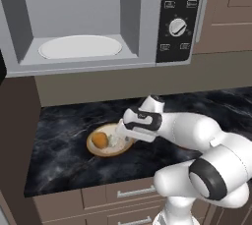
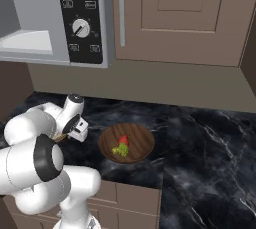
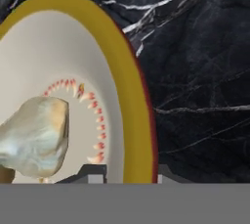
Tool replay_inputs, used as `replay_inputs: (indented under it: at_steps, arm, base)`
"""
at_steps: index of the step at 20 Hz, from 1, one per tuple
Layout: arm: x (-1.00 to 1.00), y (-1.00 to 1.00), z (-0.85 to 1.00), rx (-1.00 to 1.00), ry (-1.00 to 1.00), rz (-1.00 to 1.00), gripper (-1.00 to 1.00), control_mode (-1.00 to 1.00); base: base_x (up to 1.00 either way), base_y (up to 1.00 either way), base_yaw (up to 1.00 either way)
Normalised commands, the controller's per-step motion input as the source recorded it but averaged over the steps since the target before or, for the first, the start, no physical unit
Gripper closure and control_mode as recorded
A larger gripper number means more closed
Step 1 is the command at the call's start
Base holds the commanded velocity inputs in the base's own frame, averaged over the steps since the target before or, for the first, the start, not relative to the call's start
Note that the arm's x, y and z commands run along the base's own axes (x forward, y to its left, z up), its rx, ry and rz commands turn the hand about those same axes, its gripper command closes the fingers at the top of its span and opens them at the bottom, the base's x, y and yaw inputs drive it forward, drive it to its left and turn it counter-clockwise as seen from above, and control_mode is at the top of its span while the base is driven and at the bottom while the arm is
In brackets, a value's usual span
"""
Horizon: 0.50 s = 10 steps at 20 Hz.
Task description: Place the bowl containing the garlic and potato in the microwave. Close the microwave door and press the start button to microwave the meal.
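1. The bowl (image 1: 111,145) sits on the dark marble table (image 1: 59,150), below the open microwave (image 1: 78,22).
2. The potato (image 1: 100,140) and garlic (image 3: 34,137) lie inside the bowl.
3. The tool (image 3: 127,178) straddles the bowl's rim, fingers (image 3: 93,175) either side; whether it is clenched, I cannot tell.

Colours and patterns recorded

The bowl (image 3: 134,100) had a tan-yellow rim, a cream inside and a ring of small red marks. The potato (image 1: 100,140) was orange-brown, the garlic (image 3: 34,137) pale whitish. The counter (image 2: 200,138) was black marble, white-veined.
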Motion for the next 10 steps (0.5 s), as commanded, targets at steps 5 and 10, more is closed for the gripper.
replay_inputs:
  at_steps: [5,10]
  arm:
    - [0.0,-0.06,0.4,0.09,0.0,0.0,1.0,-1.0]
    - [0.0,-0.11,0.32,0.14,-0.02,0.0,1.0,-1.0]
  base:
    - [0.0,0.0,0.0]
    - [0.0,0.0,0.0]
